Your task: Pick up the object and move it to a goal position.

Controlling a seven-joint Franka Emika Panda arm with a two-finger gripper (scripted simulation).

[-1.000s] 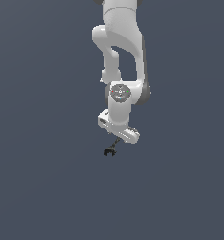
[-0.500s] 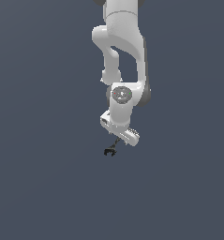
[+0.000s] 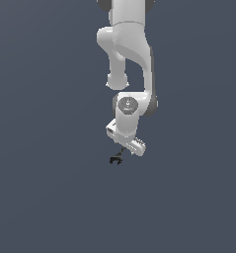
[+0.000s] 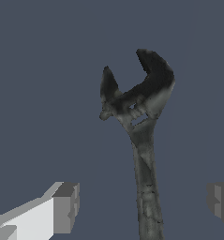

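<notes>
Against the earlier frame, the white arm has moved down slightly; the gripper [image 4: 144, 201] fingers stand spread around the untouched wrench [image 4: 139, 117].

Dark-grey forked-head stick [image 4: 144, 154] between 2 spread claw [image 4: 144, 204] fingertips [image 4: 65, 207], touching neither.

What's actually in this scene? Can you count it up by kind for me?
White robot arm: 1
Tool on the arm's end, with two grey fingers spread apart: 1
Dark-grey adjustable wrench with a black forked head: 1
Total: 3
</notes>
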